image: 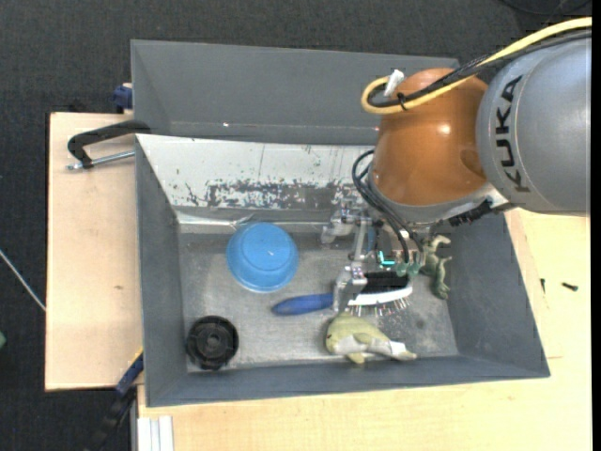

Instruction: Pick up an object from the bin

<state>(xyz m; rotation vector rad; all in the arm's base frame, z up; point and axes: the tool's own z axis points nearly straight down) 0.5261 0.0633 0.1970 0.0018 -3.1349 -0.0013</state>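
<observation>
My gripper (361, 254) hangs low in the right half of the bin, under the arm's orange cover. It is right above the white bristle head of a brush with a blue handle (302, 304), which lies on the bin floor pointing left. Just in front of the brush lies a pale yellow-green toy animal (362, 338). A small dark green toy figure (438, 265) stands close to the right of the gripper. The brush head is partly hidden by the gripper.
A blue bowl (262, 256) sits upside down left of the gripper, in the middle of the bin. A black round knob (210, 341) lies in the front left corner. The arm and its orange cover hide the bin's back right part.
</observation>
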